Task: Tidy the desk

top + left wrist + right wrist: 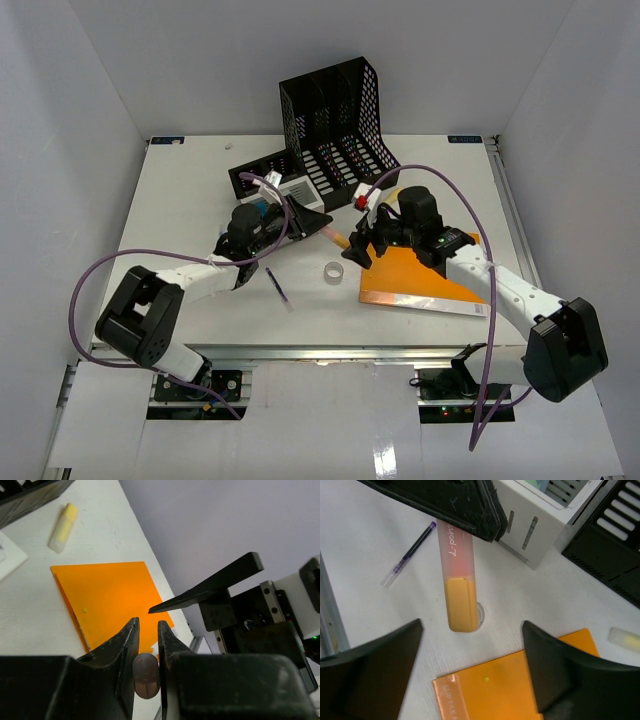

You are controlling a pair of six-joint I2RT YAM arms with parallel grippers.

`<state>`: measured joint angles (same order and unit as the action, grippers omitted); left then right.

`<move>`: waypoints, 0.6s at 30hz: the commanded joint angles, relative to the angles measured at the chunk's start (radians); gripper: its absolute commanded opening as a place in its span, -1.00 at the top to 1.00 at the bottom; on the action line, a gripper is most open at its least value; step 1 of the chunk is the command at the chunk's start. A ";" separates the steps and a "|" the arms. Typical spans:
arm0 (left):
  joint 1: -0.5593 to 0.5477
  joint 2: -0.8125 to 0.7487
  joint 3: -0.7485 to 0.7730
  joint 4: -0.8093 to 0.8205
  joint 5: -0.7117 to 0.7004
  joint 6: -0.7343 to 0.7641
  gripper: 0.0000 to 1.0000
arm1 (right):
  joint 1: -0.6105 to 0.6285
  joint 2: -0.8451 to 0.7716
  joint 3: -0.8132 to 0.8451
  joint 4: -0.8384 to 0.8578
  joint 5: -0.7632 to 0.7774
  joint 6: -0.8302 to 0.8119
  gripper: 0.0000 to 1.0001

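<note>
**Marker in left grip, right jaws clear**

The left gripper (148, 625) is clenched on the marker (457, 580), holding it over the middle of the desk (190, 200). The right gripper (472, 625) is released, its fingers on either side of the marker's tip without touching it. The right arm should draw straight back before the left arm swings. The ring (334, 271), pen (277, 285) and folder (420, 275) lie underneath, and the rack (335, 110) stands behind.
</note>
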<state>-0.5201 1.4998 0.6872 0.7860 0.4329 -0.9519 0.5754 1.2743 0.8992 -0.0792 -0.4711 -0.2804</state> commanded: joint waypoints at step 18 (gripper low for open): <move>0.113 0.063 0.552 -0.686 -0.445 0.490 1.00 | -0.247 -0.110 -0.065 -0.024 -0.249 -0.203 -0.93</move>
<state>-0.4078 1.5410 1.2059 0.2272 0.0769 -0.5398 0.3433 1.1709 0.8520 -0.1219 -0.7000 -0.4699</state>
